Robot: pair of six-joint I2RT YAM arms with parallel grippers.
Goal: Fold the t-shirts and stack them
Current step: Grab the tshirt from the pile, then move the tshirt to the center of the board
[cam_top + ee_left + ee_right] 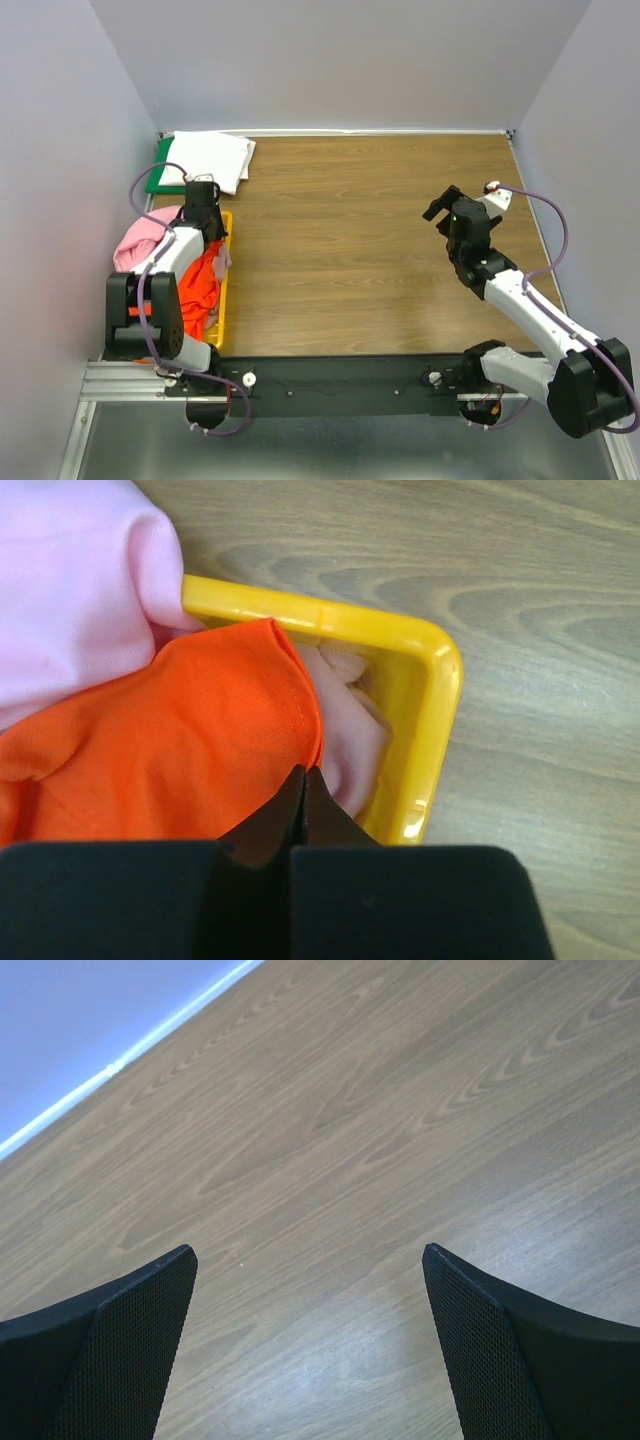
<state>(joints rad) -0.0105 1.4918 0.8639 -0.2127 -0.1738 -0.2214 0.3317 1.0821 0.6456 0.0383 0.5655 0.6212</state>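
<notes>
text: none legible | labels, brands: none legible | numbers, signs: none legible | views: top external, left wrist, right wrist

Plain bright orange cloth t-shirt (170, 750); plain light pink cloth t-shirt (70, 590); plain white folded cloth t-shirt (212, 158). Glossy yellow plastic bin (435, 710). Flat green board (153, 180). Brown wood-grain tabletop (350, 1140). Black right end effector (310, 1260), with fine mesh patterning.
</notes>
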